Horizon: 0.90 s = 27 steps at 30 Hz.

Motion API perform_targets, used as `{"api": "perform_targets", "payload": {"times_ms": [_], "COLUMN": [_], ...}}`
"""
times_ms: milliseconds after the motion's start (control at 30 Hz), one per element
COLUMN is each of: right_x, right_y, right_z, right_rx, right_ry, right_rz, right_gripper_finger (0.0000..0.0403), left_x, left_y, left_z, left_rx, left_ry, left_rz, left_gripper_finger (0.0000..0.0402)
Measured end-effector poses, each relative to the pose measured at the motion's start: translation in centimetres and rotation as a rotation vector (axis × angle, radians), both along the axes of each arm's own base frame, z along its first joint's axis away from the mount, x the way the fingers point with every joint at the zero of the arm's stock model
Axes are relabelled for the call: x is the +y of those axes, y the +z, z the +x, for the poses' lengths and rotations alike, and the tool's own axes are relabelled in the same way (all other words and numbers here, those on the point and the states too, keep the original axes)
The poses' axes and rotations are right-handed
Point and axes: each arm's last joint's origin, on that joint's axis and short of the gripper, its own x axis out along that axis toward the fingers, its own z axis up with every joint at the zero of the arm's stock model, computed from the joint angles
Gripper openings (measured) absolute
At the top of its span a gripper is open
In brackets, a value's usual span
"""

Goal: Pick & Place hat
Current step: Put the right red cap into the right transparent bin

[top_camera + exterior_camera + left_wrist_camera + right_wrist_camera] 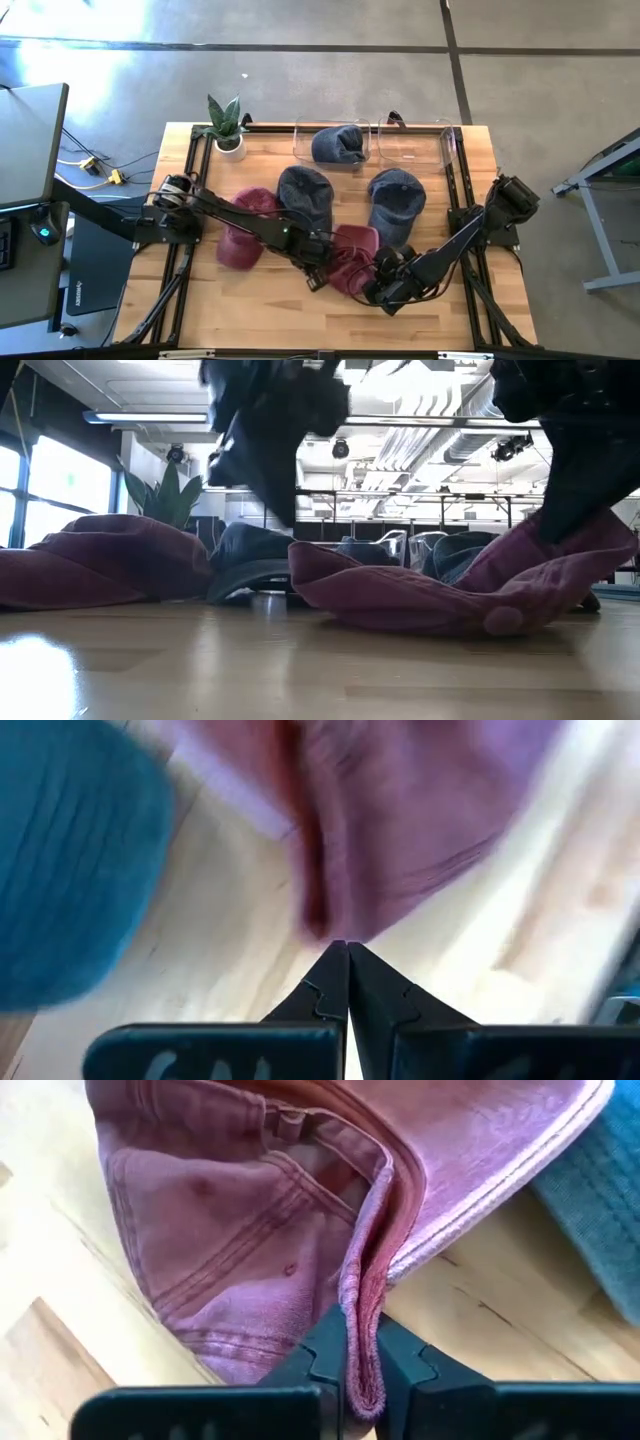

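**Right gripper pinching the maroon cap's edge**

Nearest the front edge of the table, the right gripper (362, 1345) is clamping a fold of the maroon cap (352, 258) between its jaws, so the cap is running straight ahead of the fingers. Just beside the cap on its other side, the left gripper (347, 982) is sitting with jaws closed on nothing, tips at the fabric's edge. Beyond the cap, blue hats are lying, one in a clear bin (300, 135) at the far edge.
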Motion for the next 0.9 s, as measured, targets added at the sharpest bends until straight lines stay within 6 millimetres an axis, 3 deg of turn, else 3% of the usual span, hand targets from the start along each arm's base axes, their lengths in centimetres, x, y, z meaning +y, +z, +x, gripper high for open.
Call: {"api": "perform_targets", "payload": {"times_ms": [167,300,500,600,733,800,900], "right_x": [-0.5,-1.5,-2.7,-1.3,1.9,3.1,3.9], "right_y": [1.0,2.8,5.1,6.2,6.6,5.6,2.5], "right_z": [-0.4,-0.9,-2.0,-1.9,-1.3,-0.9,-0.2], "right_rx": [0.057,0.098,0.161,0.037,-0.217,-0.252,-0.152], "right_ry": [0.059,0.209,0.571,0.884,1.216,1.255,1.278], "right_rz": [0.056,0.055,0.096,0.083,-0.082,-0.196,-0.266], "right_gripper_finger": [0.0038,0.0111,0.0212,0.0233,0.0238,0.0237,0.0232], "left_x": [-0.4,-1.3,-3.3,-4.3,-5.5,-5.9,-6.2], "left_y": [2.7,4.3,4.1,3.9,3.8,3.8,3.6], "left_z": [0.3,-0.2,-1.7,-2.9,-3.9,-4.1,-4.5], "left_rx": [-0.021,-0.009,0.066,0.122,0.158,0.154,0.165], "left_ry": [-0.059,-0.102,-0.166,-0.200,-0.238,-0.232,-0.233], "left_rz": [0.044,0.080,0.111,0.142,0.162,0.176,0.195], "left_gripper_finger": [0.0000,0.0000,0.0000,0.0000,0.0000,0.0000,0.0000]}}
